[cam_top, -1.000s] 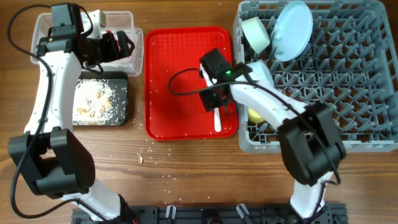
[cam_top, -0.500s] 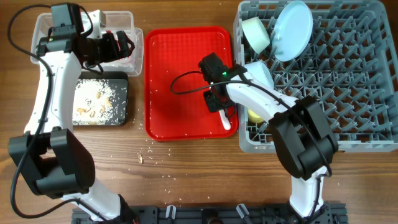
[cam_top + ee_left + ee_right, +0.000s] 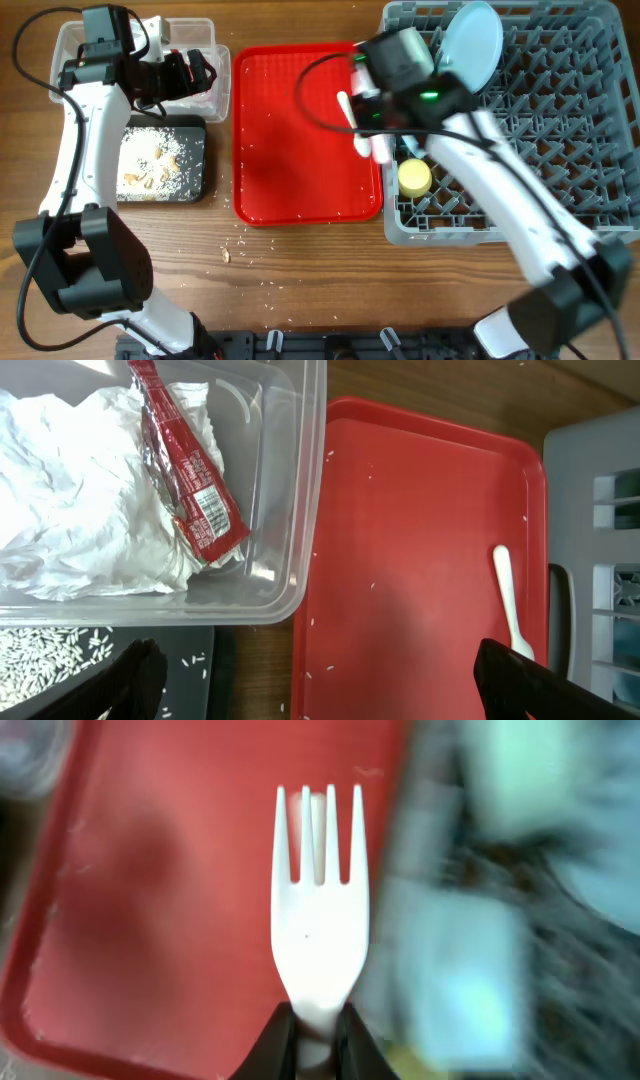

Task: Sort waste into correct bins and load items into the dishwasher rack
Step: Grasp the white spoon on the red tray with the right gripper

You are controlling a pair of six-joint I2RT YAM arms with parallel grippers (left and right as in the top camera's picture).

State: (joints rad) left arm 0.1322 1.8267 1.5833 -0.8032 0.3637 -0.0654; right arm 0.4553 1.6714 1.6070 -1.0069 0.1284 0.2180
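Observation:
My right gripper (image 3: 366, 140) (image 3: 315, 1020) is shut on the neck of a white plastic fork (image 3: 318, 925), held up over the red tray's right edge beside the grey dishwasher rack (image 3: 600, 230). The rack holds a pale blue plate (image 3: 470, 45), a light bowl (image 3: 412, 52) and a yellow cup (image 3: 414, 177). My left gripper (image 3: 195, 72) (image 3: 325, 695) hangs open at the clear tub (image 3: 70, 45), which contains the red-and-white wrapper (image 3: 185, 470) and the crumpled napkin (image 3: 70, 510). The black tray (image 3: 195, 185) below it carries rice crumbs (image 3: 150, 165).
The flat red serving tray (image 3: 290, 130) lies between the bins and the rack, with a few white grains on it. Loose crumbs (image 3: 245, 250) are scattered on the wooden table in front of it. My right arm spans the rack from back left to front right.
My right gripper closed on the fork at the tray's lower right, lifted it and carried it up toward the rack's left edge. The left arm has not moved.

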